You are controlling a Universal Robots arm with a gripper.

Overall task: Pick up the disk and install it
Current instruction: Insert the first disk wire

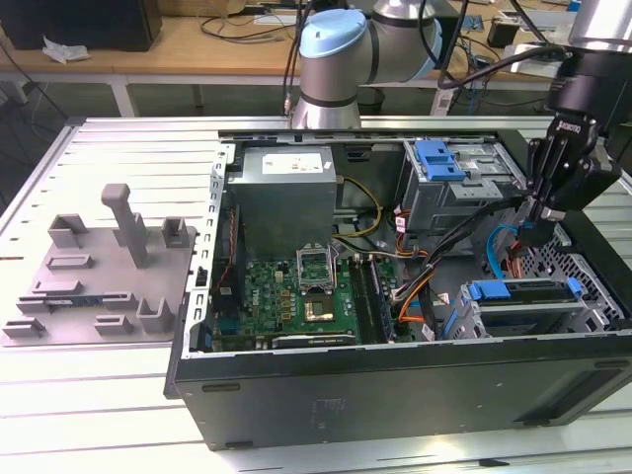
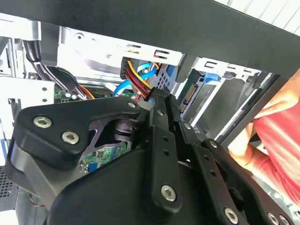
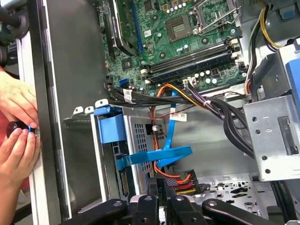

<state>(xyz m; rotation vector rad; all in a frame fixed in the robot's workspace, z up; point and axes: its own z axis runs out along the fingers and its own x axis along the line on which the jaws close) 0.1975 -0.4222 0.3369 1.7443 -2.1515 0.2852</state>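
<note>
- One look at the gripper (image 3: 162, 200), nearest the wrist cameras: finds it pressed together on a black power plug (image 3: 156, 186), just beside the drive bay (image 3: 140, 133).
- Judges skew the chief risk: could bend plug or socket if pushed home crooked, given the sideways pull of the red, yellow and black wires (image 3: 183, 179).
- Could also snag the blue data cable (image 3: 159, 154), lying across the bay face close by.
- Places the disk (image 3: 124, 182) inside that bay, below the blue latch (image 3: 110, 124), apart from the gripper and not held by it.
- Reads the disk's long axis as running along the case wall (image 3: 75, 70), standing on edge, connector end turned towards the gripper; offered as judgement only, with most of the body hidden by the bay.
- Notes a person's hands (image 3: 16, 105) just outside that wall; could jog the case during insertion.
- Logs the motherboard (image 3: 187, 42) farthest off.
</note>
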